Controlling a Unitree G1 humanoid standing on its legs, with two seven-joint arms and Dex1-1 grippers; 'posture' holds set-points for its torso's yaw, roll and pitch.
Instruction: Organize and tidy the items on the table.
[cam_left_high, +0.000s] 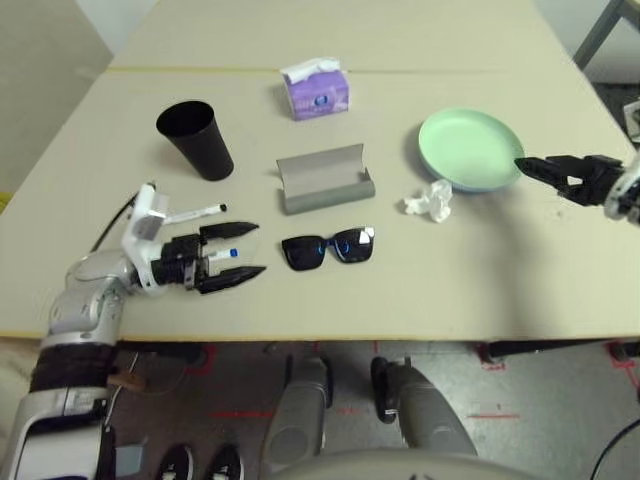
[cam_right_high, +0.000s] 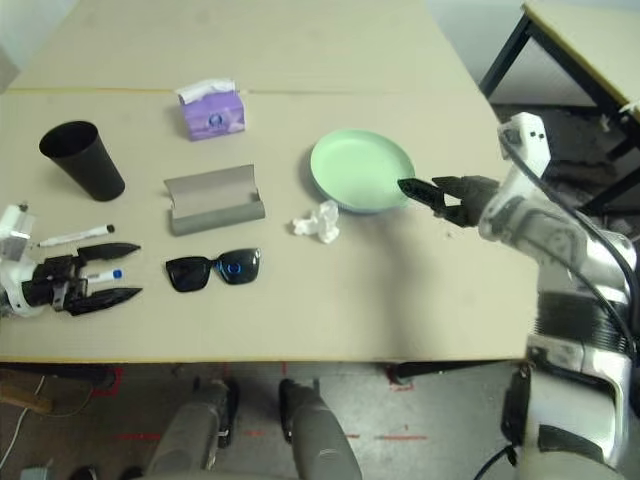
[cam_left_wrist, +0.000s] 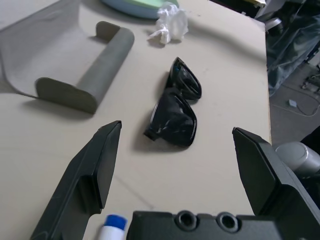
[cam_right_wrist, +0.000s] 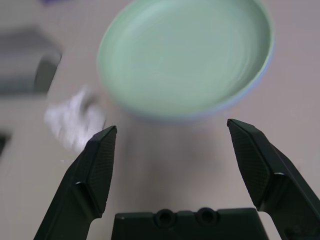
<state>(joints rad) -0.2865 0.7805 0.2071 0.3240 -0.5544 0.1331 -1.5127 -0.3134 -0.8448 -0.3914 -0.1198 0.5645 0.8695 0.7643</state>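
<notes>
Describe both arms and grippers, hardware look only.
Silver metal forearms with ribbed joints and black cables. The left gripper and right gripper each carry two black, tapering, pointed fingers on a black base with two small round holes, behind a white wrist block.

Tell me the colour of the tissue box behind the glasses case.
The tissue box is purple with white tissue sticking out of its top, clearest in the left eye view.

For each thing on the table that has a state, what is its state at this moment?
grey glasses case: open, empty.
black sunglasses: folded, outside the case.
black cup: upright, tilted in view.
purple tissue box: tissue sticking out on top.
white tissue: crumpled, beside the plates.
plates: stacked, green on blue, nothing on them.
left tool: open, empty.
right tool: open, empty, before the plates.
</notes>
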